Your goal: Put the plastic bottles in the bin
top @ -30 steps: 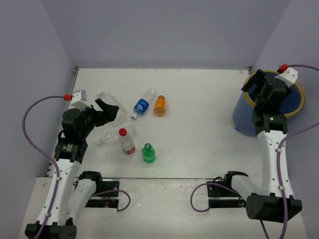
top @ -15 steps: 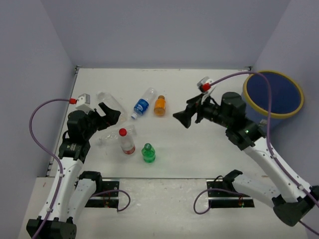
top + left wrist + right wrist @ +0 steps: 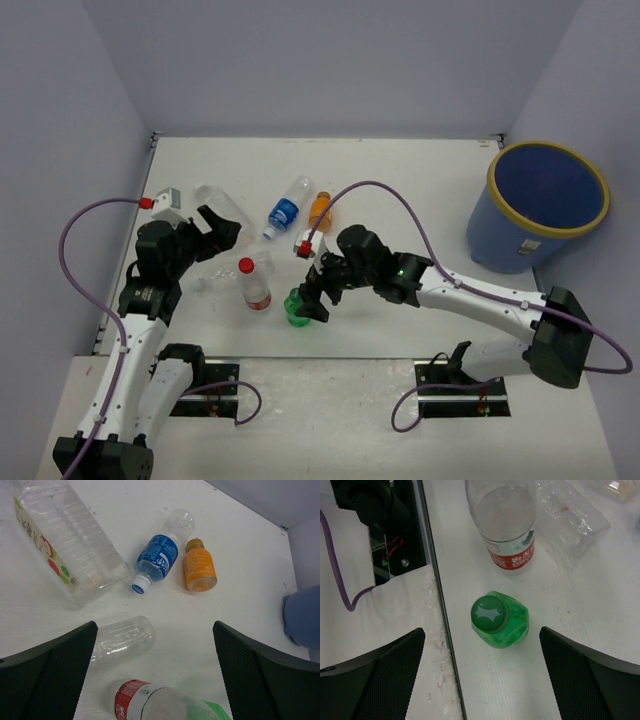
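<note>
**Step in hand: right arm lining up on the green bottle; nothing gripped.**
The right gripper [image 3: 481, 645] is hovering over the upright green bottle [image 3: 500, 620], its jaws spread wide on either side and apart from it. The left gripper [image 3: 154, 627], also wide open and empty, is hanging above a clear bottle [image 3: 122, 640] lying on its side. In my judgement the next move calls for descending, closing on the green body, then carrying it to the blue bin [image 3: 508, 240], well apart at far right.

overhead, two wrist close-ups, green bottle [image 3: 499, 620] shared
</note>
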Action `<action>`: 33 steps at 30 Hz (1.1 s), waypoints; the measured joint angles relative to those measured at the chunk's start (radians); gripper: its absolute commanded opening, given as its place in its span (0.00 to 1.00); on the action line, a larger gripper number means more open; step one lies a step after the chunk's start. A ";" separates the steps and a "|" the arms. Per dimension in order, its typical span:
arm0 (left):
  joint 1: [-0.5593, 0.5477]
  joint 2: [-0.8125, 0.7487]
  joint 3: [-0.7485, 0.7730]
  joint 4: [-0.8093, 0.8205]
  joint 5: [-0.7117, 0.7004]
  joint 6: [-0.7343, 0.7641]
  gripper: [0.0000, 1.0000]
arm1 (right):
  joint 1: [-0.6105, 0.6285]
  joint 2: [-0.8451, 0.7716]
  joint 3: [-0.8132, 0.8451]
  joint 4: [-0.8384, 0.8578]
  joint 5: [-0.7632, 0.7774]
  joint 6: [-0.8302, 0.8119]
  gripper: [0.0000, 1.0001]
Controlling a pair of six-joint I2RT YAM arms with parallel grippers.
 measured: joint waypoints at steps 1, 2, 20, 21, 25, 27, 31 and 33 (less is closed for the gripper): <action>0.000 0.000 -0.002 0.001 -0.002 0.000 1.00 | 0.012 0.017 0.000 0.020 0.000 -0.006 0.99; 0.000 0.000 -0.005 0.002 -0.004 0.000 1.00 | 0.020 0.035 0.001 0.042 0.001 -0.011 0.99; 0.000 0.031 -0.032 -0.004 -0.057 -0.001 1.00 | 0.087 0.176 -0.022 0.263 0.166 -0.002 0.08; 0.000 0.032 -0.032 -0.005 -0.061 -0.002 1.00 | 0.087 0.169 -0.023 0.254 0.195 0.008 0.06; 0.000 0.033 -0.032 -0.006 -0.097 -0.011 1.00 | 0.087 0.109 -0.023 0.200 0.371 0.040 0.02; 0.000 0.037 -0.031 -0.010 -0.115 -0.013 1.00 | 0.085 0.052 -0.023 0.151 0.491 0.047 0.03; 0.000 0.053 -0.018 -0.026 -0.140 -0.019 1.00 | 0.039 -0.096 0.008 0.062 0.743 0.047 0.04; 0.000 0.058 -0.004 -0.036 -0.147 -0.019 1.00 | -0.021 -0.173 0.039 0.038 0.841 0.041 0.04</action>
